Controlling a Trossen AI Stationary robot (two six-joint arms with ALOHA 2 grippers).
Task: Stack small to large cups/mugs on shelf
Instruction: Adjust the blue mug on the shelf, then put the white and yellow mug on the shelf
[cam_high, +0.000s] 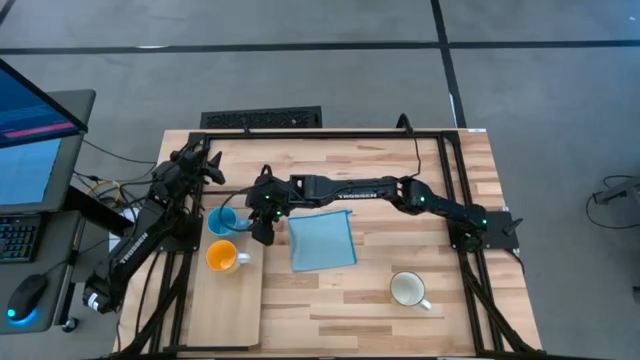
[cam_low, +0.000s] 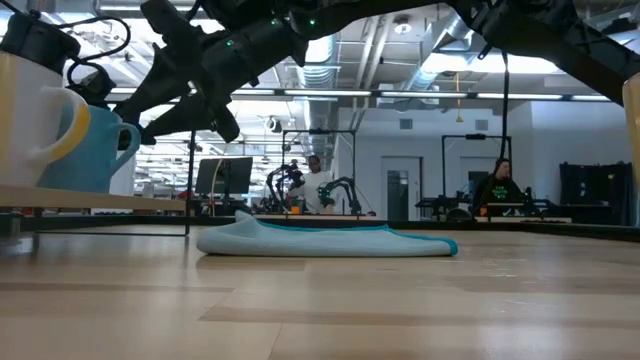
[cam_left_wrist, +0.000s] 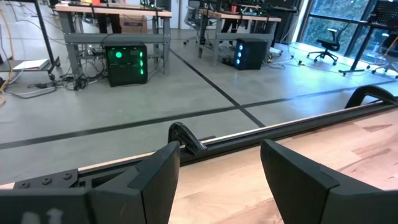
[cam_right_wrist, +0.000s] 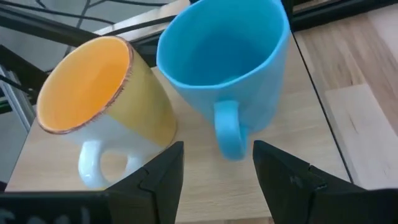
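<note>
Both arms are matte black, built of slim boxy links with white lettering along the forearms (too small to read). Small green indicator lights glow at the right arm's joints. The left gripper (cam_left_wrist: 217, 180) and right gripper (cam_right_wrist: 214, 171) each carry two flat, angular dark fingers.

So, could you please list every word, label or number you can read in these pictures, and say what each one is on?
No text is legible enough to quote.
White lettering along the left arm: too small to read.
White lettering along the right arm: too small to read.
Monitor screen: contents too small to read.
Light blue mug and orange mug: no print visible.
</note>
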